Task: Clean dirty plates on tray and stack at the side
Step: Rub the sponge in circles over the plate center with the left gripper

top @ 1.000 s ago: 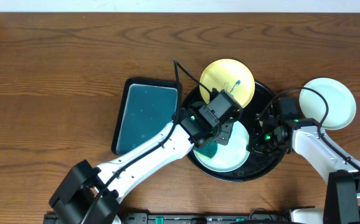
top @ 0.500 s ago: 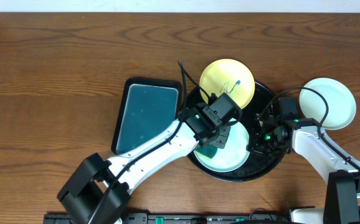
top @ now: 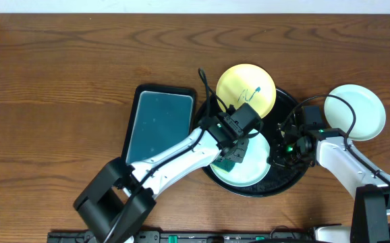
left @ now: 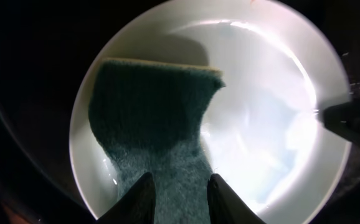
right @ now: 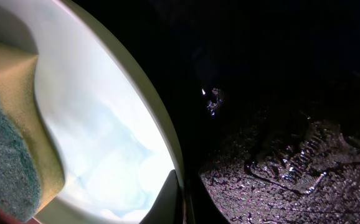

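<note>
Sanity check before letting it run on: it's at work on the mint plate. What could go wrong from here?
1. The right gripper pinches only the rim of the mint plate; on the wet-looking black tray it could slip free.
2. The sponge lies at the fingers of the left gripper, whether gripped or not is unclear; a stroke might leave it behind.
3. The yellow plate overhangs the tray's rim near the left arm; a bump could shift it.

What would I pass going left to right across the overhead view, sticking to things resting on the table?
teal rectangular tray → round black tray → pale plate on the bare tabletop. The plates inside the black tray overlap it, so they are left out.
</note>
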You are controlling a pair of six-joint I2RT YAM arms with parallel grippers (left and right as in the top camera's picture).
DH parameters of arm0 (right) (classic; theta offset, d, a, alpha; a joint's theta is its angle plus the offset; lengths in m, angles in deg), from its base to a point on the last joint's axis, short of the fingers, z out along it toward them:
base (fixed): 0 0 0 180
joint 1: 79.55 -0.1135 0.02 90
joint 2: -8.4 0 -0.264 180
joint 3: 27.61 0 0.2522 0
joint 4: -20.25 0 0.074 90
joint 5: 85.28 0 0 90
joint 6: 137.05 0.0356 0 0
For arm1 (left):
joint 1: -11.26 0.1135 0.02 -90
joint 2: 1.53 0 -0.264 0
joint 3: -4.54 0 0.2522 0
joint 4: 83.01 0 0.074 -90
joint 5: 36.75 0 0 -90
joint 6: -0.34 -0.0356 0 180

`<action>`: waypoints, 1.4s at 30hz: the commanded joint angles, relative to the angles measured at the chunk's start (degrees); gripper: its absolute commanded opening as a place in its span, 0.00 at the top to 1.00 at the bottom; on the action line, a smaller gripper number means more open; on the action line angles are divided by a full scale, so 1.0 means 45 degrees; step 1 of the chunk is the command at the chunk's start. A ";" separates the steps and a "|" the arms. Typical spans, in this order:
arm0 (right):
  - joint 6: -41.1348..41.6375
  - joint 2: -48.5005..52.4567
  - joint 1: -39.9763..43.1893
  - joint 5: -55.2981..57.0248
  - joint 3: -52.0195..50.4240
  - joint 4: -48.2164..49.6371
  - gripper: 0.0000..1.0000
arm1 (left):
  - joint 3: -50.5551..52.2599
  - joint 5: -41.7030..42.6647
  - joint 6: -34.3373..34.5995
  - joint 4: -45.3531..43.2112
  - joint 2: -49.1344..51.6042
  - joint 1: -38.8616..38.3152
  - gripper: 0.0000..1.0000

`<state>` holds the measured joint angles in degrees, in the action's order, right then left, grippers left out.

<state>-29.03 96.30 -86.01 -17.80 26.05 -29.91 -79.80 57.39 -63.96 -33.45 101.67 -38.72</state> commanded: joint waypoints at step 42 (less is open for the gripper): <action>-0.0015 0.0063 -0.0005 0.0335 -0.0083 -0.0151 0.99 | 0.0136 -0.0393 0.0452 -0.0199 0.0622 0.0034 0.93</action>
<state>-29.03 96.30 -86.01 -17.80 26.05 -30.06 -79.85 55.86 -62.43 -34.50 107.39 -38.61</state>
